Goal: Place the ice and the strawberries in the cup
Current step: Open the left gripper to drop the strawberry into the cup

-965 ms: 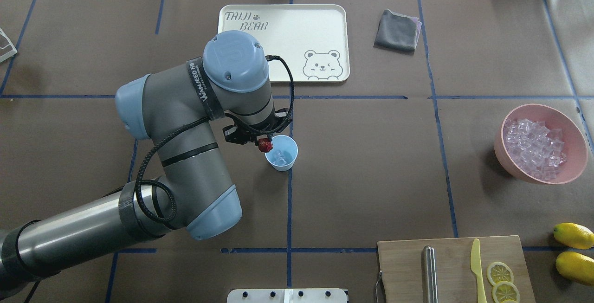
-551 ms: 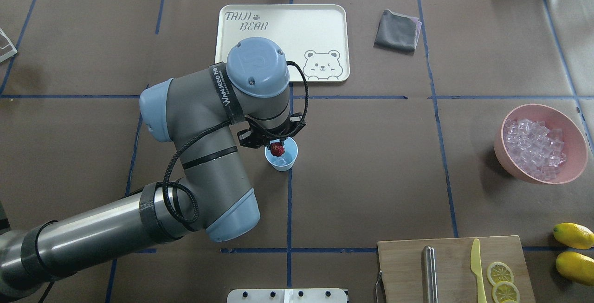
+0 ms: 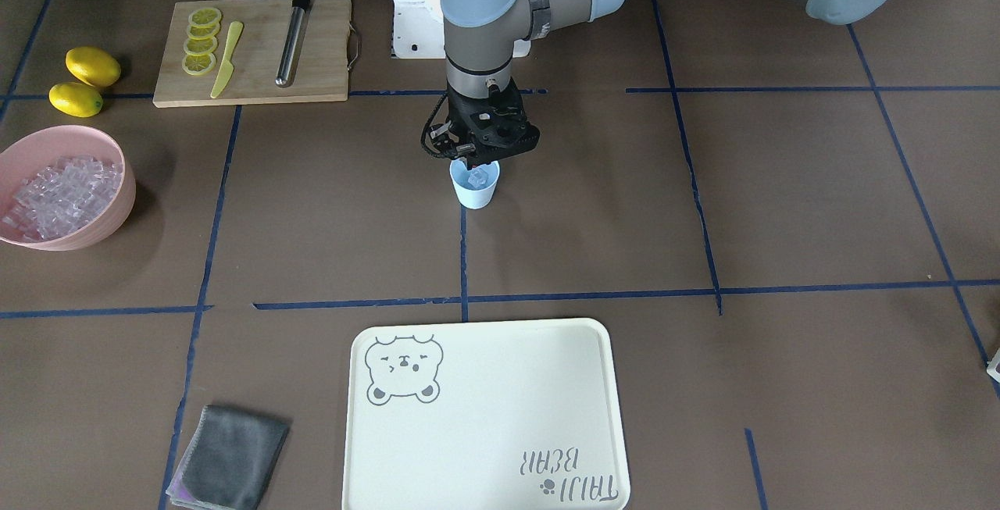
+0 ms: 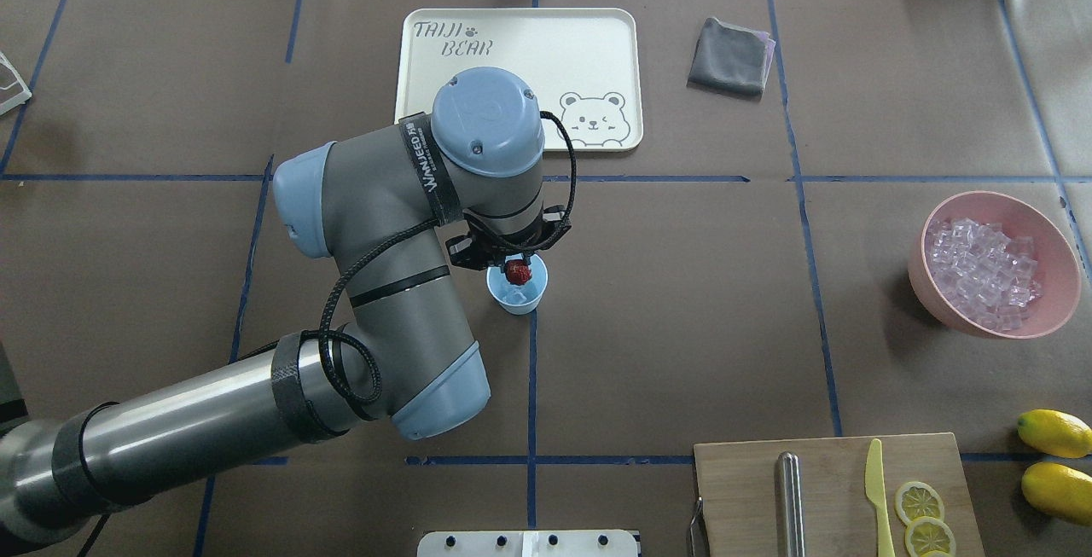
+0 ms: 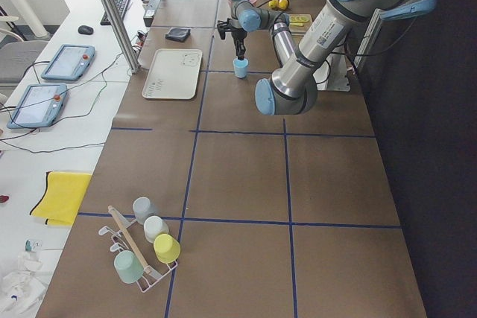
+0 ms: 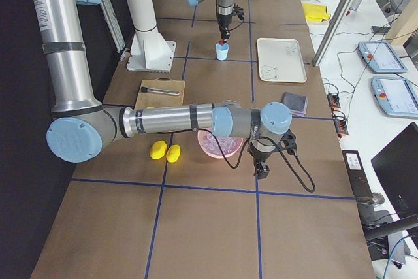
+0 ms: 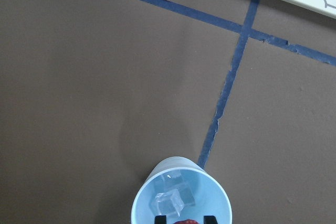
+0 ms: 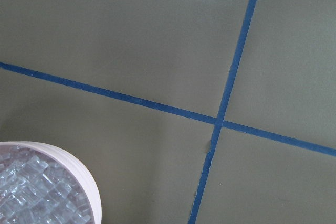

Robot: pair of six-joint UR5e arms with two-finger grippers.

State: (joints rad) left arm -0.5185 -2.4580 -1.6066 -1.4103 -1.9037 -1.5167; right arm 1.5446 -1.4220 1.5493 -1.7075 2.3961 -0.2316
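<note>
Frontally, the left hand [image 3: 476, 160] hangs over the cup [image 3: 474, 196], ice [image 3: 478, 176] inside. Overhead, it pinches the strawberry [image 4: 514, 270] above the mouth, so a release should drop it in. Sideways, the right hand [image 6: 261, 170] hangs near the bowl [image 6: 215, 146]; its grip cannot be told.

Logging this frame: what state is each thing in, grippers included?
left gripper, shut on the strawberry, above the cup's mouth
right gripper, cannot tell open or shut
cup, upright, ice cubes inside
pink bowl, upright, full of cubes
lemons, two whole
lemon slices, cut, on cutting board
cloth, folded
</note>
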